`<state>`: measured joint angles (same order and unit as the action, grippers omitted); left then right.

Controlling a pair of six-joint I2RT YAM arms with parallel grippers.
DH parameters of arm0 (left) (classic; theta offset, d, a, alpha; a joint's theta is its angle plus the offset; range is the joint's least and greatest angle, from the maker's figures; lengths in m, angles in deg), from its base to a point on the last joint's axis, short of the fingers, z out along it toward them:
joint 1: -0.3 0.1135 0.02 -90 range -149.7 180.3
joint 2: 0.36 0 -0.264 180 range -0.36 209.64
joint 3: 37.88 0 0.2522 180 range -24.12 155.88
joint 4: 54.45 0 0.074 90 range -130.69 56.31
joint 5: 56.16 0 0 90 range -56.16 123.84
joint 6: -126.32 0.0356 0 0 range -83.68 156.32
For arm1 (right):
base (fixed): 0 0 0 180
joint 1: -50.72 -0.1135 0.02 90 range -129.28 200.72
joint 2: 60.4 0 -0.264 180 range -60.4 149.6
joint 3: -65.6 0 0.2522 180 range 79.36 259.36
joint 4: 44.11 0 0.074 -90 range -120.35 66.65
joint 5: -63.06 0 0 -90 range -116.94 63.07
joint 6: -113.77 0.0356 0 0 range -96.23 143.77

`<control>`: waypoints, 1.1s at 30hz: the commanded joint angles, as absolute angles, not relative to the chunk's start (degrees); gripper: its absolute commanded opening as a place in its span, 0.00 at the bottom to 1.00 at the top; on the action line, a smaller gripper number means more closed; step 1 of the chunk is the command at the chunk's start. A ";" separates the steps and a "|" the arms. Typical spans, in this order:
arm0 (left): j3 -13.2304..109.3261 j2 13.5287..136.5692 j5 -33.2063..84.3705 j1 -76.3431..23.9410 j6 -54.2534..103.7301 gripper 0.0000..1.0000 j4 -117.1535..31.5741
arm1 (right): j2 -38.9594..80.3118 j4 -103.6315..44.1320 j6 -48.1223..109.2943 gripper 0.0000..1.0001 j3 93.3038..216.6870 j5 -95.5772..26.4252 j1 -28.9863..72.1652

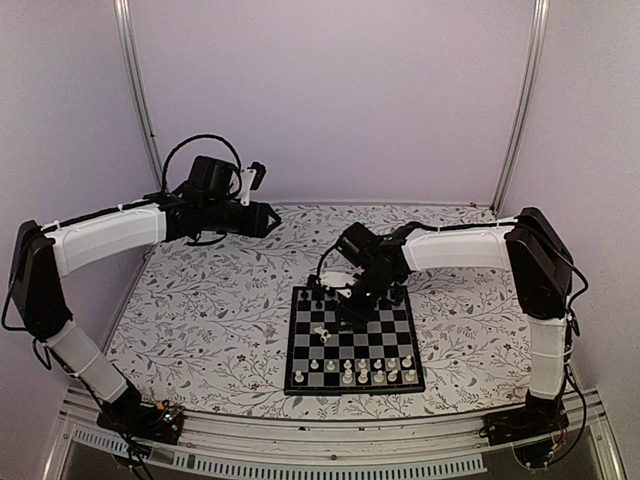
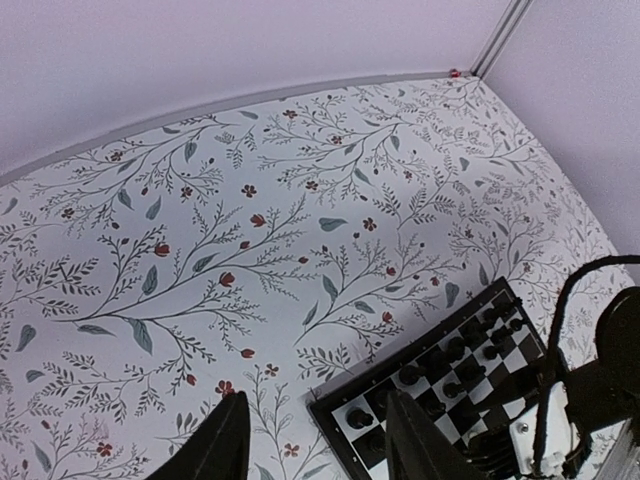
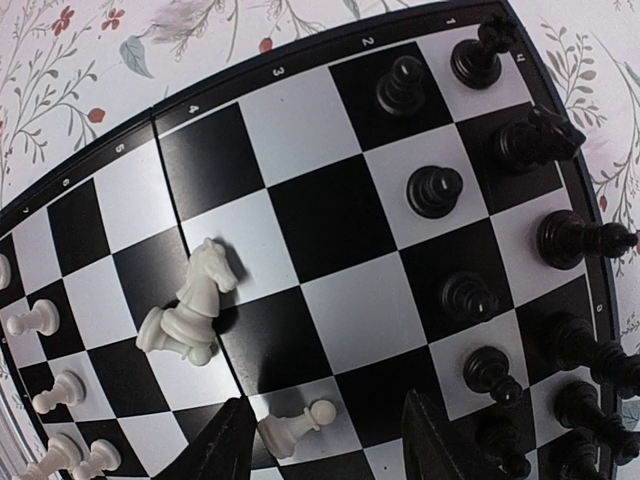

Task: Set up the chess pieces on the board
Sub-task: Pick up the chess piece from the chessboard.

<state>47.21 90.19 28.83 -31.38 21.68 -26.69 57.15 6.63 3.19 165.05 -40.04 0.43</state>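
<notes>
cream-white and black chess pieces (image 1: 347, 377) are partly set out on the board (image 1: 372, 335), with the right pincer (image 3: 325, 420) held low over it.

the board is laid on a flower-printed tabletop (image 1: 200, 310). black pieces (image 3: 560, 240) are stood upright along the board's far edge, and white pieces (image 1: 380, 377) are lined up along its near edge. towards the board's middle, a white knight (image 3: 205, 280) is seen tipped over against another fallen white piece, and just beside them a white pawn (image 3: 295, 425) is laid on its side. the right pincer's jaws are spread partway above that pawn, which is seen between the fingertips but is not clamped. the left pincer (image 2: 315, 420) is raised well off to the board's far left, its jaws parted partway, with nothing held.
</notes>
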 commanded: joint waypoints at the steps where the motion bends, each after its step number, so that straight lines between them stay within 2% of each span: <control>1: 48.98 91.53 27.30 -30.47 21.42 0.48 -26.97 | 58.93 7.36 3.93 0.53 165.71 -37.40 -0.20; 12: 49.27 92.01 26.48 -30.04 21.42 0.48 -26.78 | 55.76 6.33 3.05 0.52 161.24 -34.05 -0.51; 24: 49.68 92.60 25.89 -29.69 21.36 0.48 -26.24 | 53.95 5.53 2.85 0.39 159.19 -32.65 -0.44; 33: 49.87 92.81 25.52 -29.59 21.32 0.48 -26.03 | 51.81 4.66 2.59 0.37 156.92 -31.01 -0.46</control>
